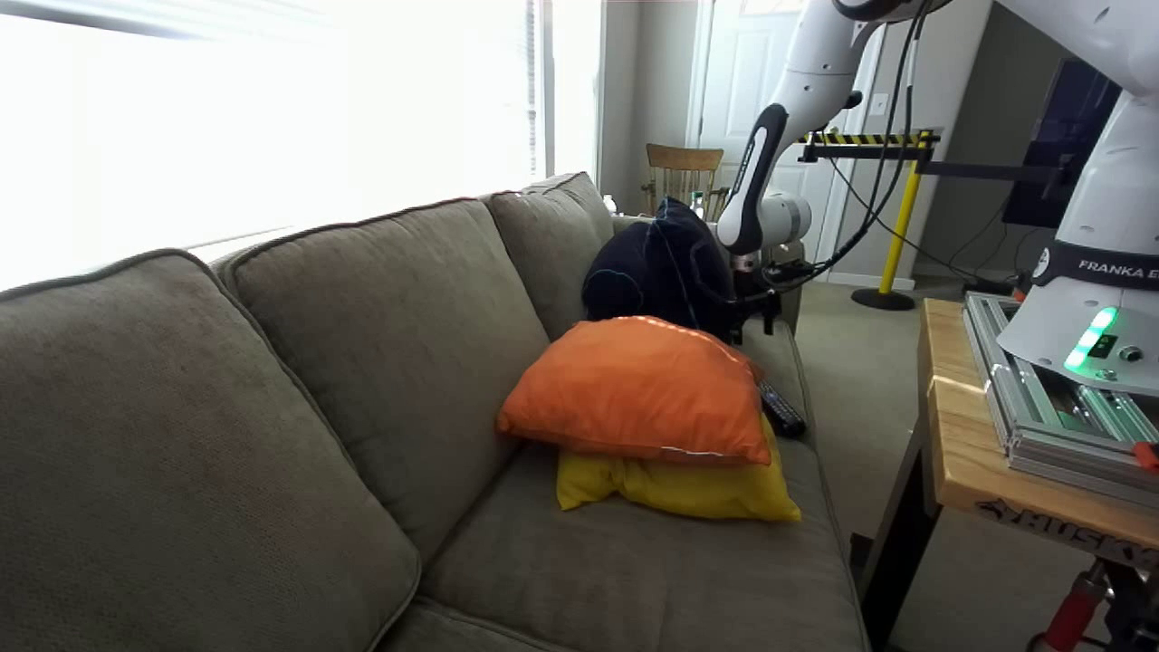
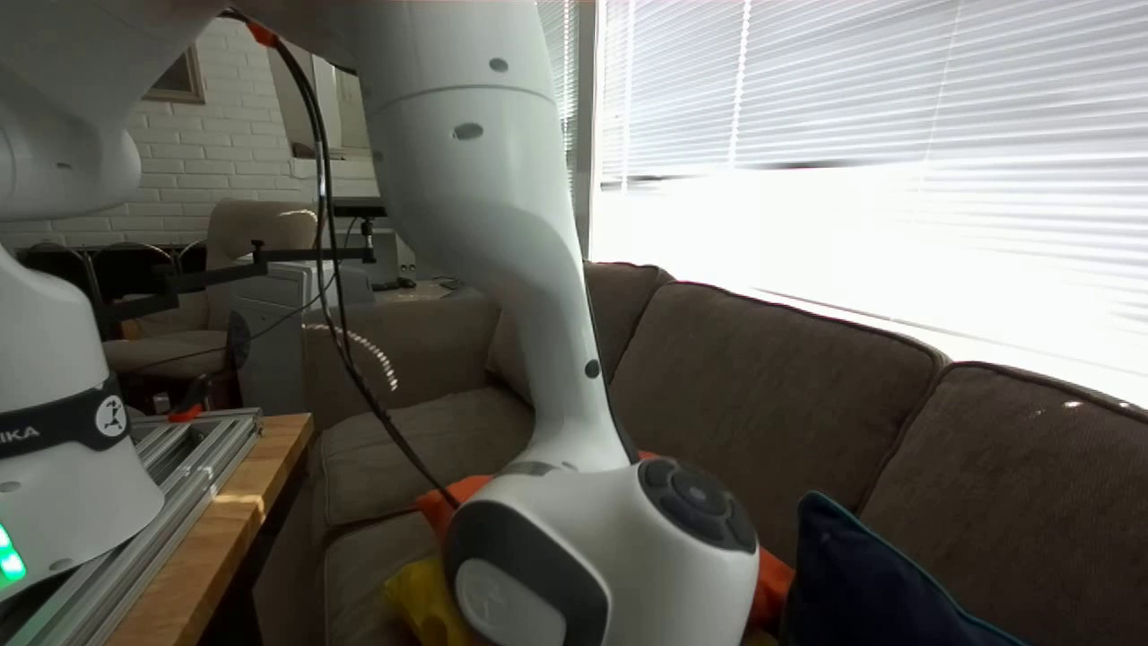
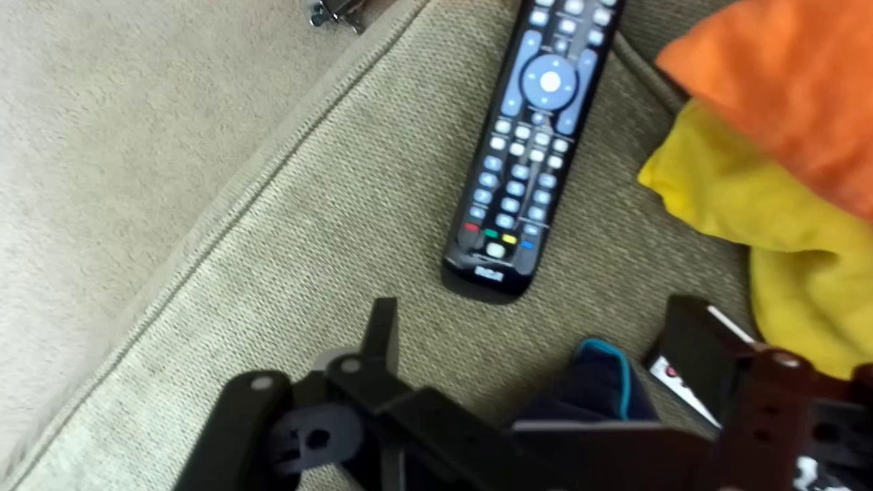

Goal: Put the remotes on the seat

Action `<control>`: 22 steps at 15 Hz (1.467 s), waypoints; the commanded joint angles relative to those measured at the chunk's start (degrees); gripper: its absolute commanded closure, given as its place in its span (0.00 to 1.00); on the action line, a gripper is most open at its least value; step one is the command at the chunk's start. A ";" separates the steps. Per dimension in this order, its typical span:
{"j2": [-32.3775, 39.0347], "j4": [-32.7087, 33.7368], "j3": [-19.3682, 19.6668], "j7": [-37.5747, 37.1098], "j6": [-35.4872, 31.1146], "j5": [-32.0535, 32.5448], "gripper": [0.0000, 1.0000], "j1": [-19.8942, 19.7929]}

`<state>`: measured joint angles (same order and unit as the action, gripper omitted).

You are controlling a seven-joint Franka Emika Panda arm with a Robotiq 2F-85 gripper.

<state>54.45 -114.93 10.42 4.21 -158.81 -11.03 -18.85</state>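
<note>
The dark remote [image 3: 522,146] lies face up on the grey-green seat [image 3: 354,225], near its front edge; an exterior view also shows this dark remote [image 1: 780,409] beside the pillows. In the wrist view my gripper [image 3: 542,324] stands open, its fingers wide apart with bare fabric and a navy pillow corner behind the gap. The pale remote [image 3: 682,388] rests on the seat behind the right-hand finger, which covers most of it; only white edges and a red button show. Whether that finger touches it I cannot tell. In an exterior view the gripper [image 1: 753,330] hangs low over the seat.
An orange pillow [image 1: 643,389] lies on a yellow pillow [image 1: 679,489] close to the remotes. Beside the gripper stands a navy pillow [image 1: 665,263] with blue piping. Sofa backrests [image 1: 389,344] rise on one side; a wooden table [image 1: 960,435] bears the arm's base.
</note>
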 commanded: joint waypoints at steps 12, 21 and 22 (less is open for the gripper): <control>13.27 5.97 -5.61 -4.64 -15.74 0.01 0.00 -5.64; 17.16 9.28 -3.23 -6.96 -14.91 0.20 0.00 -2.49; 17.44 9.52 -3.01 -7.02 -14.93 0.25 0.06 -2.23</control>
<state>69.60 -107.76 6.23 -0.78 -173.49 -11.17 -22.47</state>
